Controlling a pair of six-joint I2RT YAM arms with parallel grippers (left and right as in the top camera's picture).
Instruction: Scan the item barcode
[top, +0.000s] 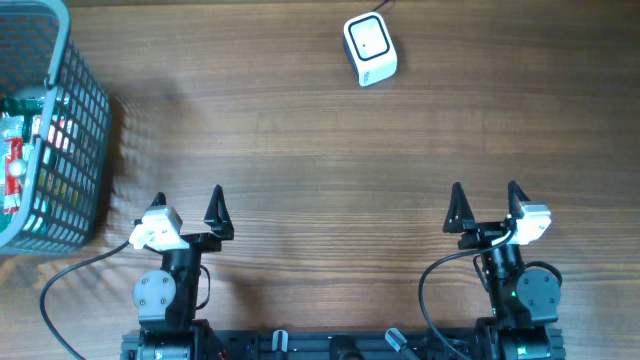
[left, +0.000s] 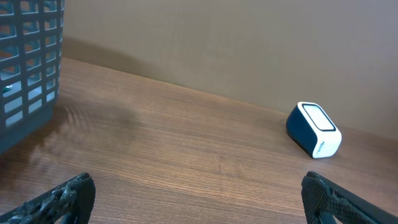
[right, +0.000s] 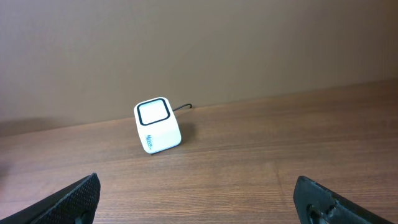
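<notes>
Left end effector (top: 188, 200) and right end effector (top: 485, 195), both spread wide and empty. Items (top: 15, 165) to be scanned inside the mesh basket (top: 75, 120) at the left edge of the desk (top: 300, 140), only partly visible, barcodes not discernible; scanner (top: 370, 48) upright near the far edge, well apart from the basket, window angled upward. Likely hazards: a finger snagging the basket wall or rim on entry, dragging or tipping the basket; a loose pinch on an item, slipping in transit; a barcode turned away from the window, giving no read; a sweep of the right arm against the scanner or its cable (right: 183, 106). Arms folded back at the near edge, one toward each side, end effectors well above the desk, level, pointing toward the far edge, both well short of the scanner, the left one close beside the basket.
</notes>
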